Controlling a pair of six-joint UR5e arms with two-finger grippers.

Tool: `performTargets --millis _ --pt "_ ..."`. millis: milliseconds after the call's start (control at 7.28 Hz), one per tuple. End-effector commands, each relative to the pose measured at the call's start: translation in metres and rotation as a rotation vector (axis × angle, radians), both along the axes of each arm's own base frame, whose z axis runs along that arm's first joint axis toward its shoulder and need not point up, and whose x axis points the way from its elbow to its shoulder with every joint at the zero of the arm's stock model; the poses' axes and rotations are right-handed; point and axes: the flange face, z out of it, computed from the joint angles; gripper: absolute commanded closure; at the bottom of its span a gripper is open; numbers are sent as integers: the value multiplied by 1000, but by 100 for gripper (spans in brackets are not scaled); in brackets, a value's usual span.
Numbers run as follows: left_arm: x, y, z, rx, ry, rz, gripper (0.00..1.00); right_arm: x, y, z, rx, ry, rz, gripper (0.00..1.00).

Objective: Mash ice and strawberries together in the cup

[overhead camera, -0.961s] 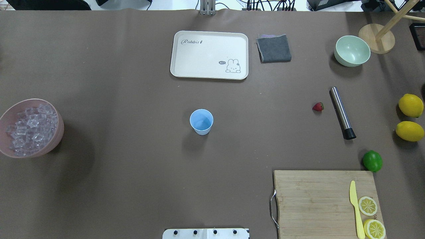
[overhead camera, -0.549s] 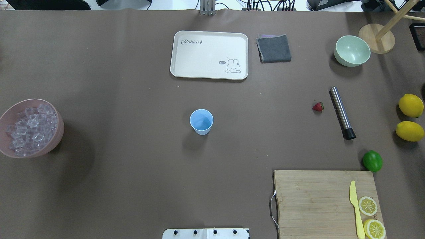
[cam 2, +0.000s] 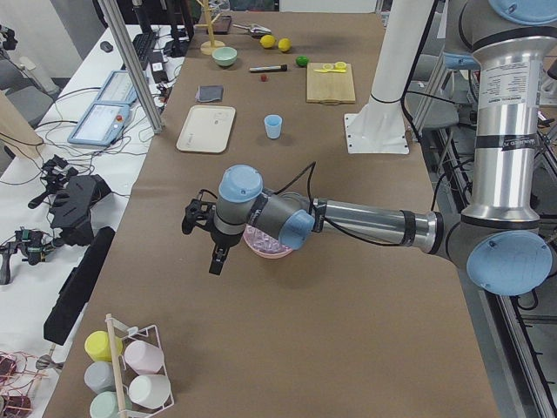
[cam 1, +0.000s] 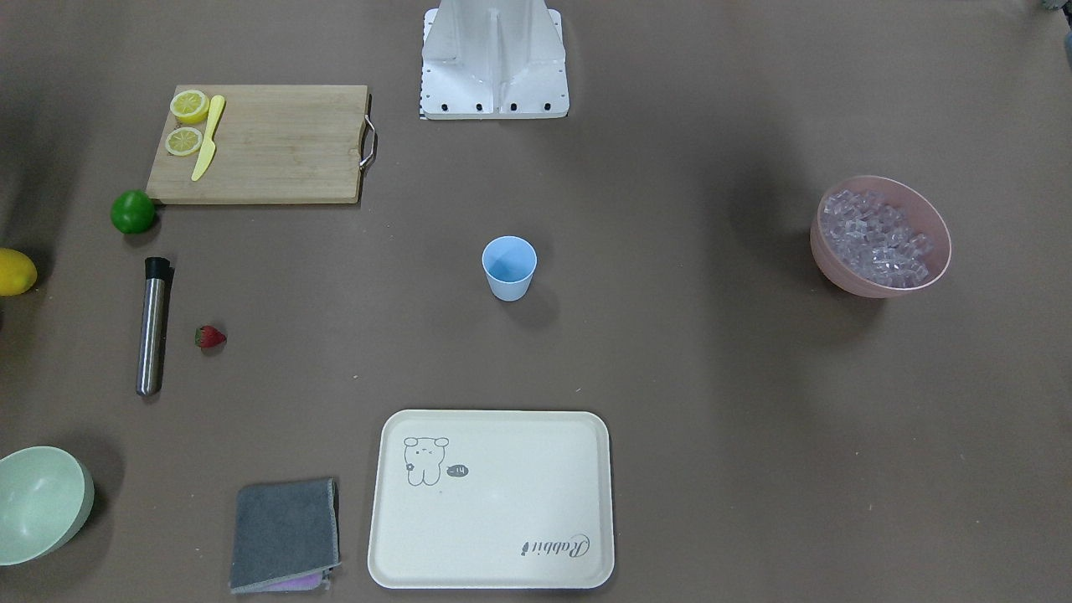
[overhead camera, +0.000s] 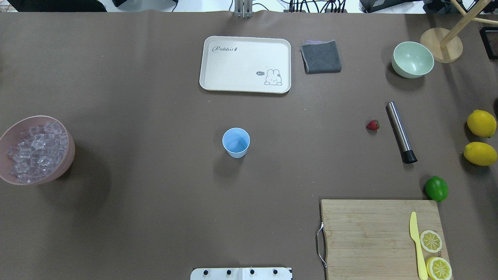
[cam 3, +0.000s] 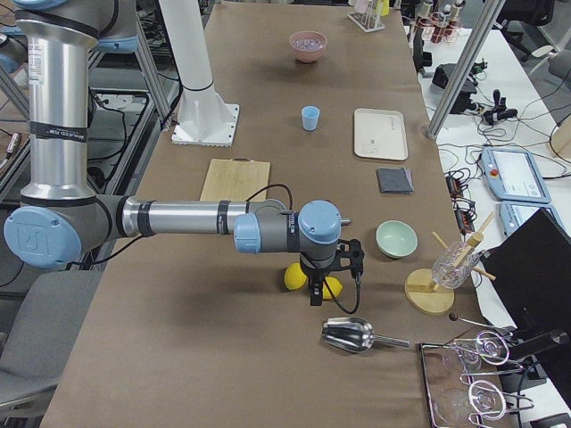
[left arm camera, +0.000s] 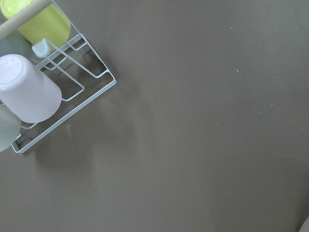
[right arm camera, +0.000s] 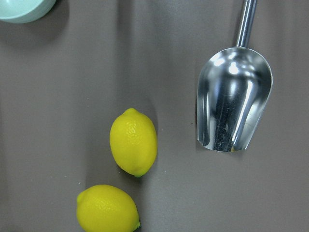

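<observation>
The light blue cup (overhead camera: 235, 142) stands upright mid-table, also in the front view (cam 1: 508, 267); no contents show in it. The strawberry (overhead camera: 372, 125) lies to its right, next to a steel muddler (overhead camera: 401, 132). The ice (overhead camera: 35, 149) fills a pink bowl (overhead camera: 69, 155) at the top view's left edge. My left gripper (cam 2: 214, 261) hangs beyond that bowl, and my right gripper (cam 3: 314, 292) hangs over the lemons (right arm camera: 133, 148). Both show only in the side views, and both are open.
A cream tray (overhead camera: 245, 64), grey cloth (overhead camera: 321, 56) and pale green bowl (overhead camera: 412, 59) sit at the back. A lime (overhead camera: 436, 188) and a cutting board (overhead camera: 381, 237) with a knife and lemon slices are front right. A metal scoop (right arm camera: 234, 96) and a cup rack (left arm camera: 43, 87) lie towards the table's ends.
</observation>
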Motion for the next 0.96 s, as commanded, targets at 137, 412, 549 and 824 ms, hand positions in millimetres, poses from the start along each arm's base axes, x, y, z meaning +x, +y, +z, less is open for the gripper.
performTargets --millis 137,412,549,824 --pt "117 11 -52 -90 36 -138 2 -2 11 6 90 -35 -5 0" --pt "137 47 -69 -147 80 -151 2 -2 15 8 103 -37 -4 0" --pt "142 70 -74 -202 103 -182 2 -2 15 8 103 -34 -4 0" --pt "162 91 -61 -289 79 -278 2 -2 14 6 109 -33 -4 0"
